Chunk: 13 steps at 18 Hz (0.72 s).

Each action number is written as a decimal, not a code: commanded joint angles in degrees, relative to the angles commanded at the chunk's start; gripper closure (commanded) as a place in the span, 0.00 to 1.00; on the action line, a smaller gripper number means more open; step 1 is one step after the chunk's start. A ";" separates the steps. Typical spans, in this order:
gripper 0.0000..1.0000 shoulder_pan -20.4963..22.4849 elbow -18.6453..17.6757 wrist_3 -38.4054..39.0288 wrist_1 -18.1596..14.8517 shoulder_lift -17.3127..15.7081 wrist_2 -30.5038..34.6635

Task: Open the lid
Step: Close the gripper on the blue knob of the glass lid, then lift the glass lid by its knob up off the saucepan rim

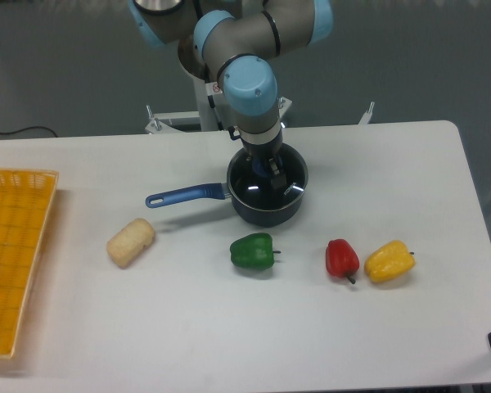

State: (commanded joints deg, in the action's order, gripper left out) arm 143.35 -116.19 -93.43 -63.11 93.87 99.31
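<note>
The arm is built of thick grey tubes joined by rounded elbows. Each joint wears a light blue cap, the nearest one a smooth dome. A small white label with a red mark sits on the side of the wrist section. Below it a short grey cylinder narrows into the dark, almost black hand.

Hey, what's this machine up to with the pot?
The robot arm has reached down over the dark blue saucepan, and its gripper sits right at the blue knob of the glass lid. The lid looks still seated on the pan. Whether the jaws have closed on the knob is hard to tell from here. In front on the table lie a bread roll and green, red and yellow peppers; a yellow basket sits at the far left.
</note>
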 joint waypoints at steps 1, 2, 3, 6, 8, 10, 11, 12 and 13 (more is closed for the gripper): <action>0.28 0.00 0.00 0.00 -0.09 0.00 0.18; 0.30 0.00 0.09 -0.09 -0.09 0.00 0.18; 0.33 0.00 0.09 -0.09 -0.09 0.00 0.26; 0.38 0.00 0.44 -0.26 -0.26 -0.09 0.27; 0.38 0.00 0.61 -0.18 -0.26 -0.09 0.27; 0.38 0.00 0.79 -0.26 -0.35 -0.09 0.27; 0.38 0.00 0.88 -0.26 -0.35 -0.09 0.27; 0.38 0.09 1.23 -0.26 -0.44 -0.09 0.27; 0.38 0.09 1.93 -0.26 -0.70 -0.09 0.27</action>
State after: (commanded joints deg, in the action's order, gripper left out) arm 143.44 -114.26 -93.69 -63.81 93.78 99.58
